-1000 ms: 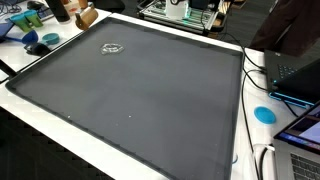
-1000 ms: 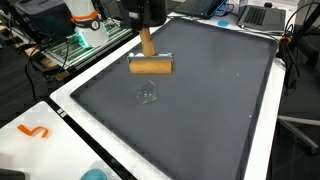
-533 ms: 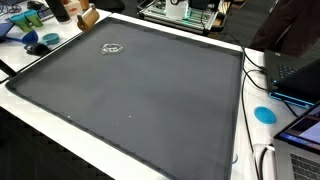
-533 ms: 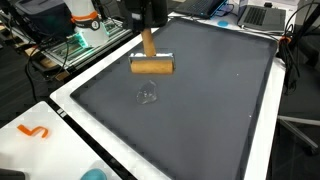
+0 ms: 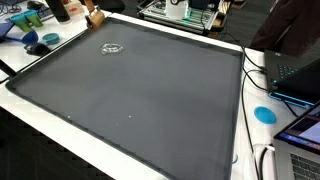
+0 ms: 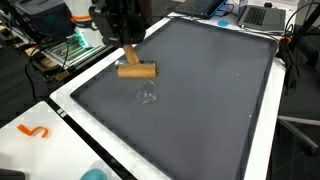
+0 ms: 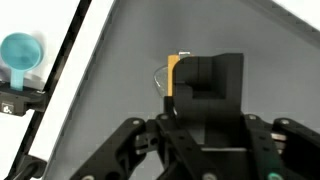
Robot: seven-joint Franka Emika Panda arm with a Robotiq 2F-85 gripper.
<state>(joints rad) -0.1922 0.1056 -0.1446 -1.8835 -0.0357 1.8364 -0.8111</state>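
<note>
In an exterior view my gripper (image 6: pixel 127 42) hangs above the left part of a dark grey mat (image 6: pixel 220 100), shut on the handle of a wooden mallet-like tool (image 6: pixel 137 70). Its cylindrical head tilts a little and hovers just over the mat. A small clear wire-like scrap (image 6: pixel 147 96) lies on the mat just below the head. In an exterior view the same scrap (image 5: pixel 112 48) shows near the mat's far corner, with the wooden tool (image 5: pixel 96 17) above it. In the wrist view the gripper (image 7: pixel 208 92) hides most of the tool; only an orange edge (image 7: pixel 174 78) shows.
White table edging (image 6: pixel 60 100) frames the mat. An orange squiggle (image 6: pixel 33 131) lies on the white corner. A blue disc (image 5: pixel 264 114), laptops (image 5: pixel 300 130) and cables (image 5: pixel 262 160) crowd one side. A blue bowl (image 5: pixel 48 40) and clutter sit by the far corner.
The gripper has carried the wooden tool sideways toward the mat's edge and a little lower. Its head now tilts and sits nearer the clear scrap.
</note>
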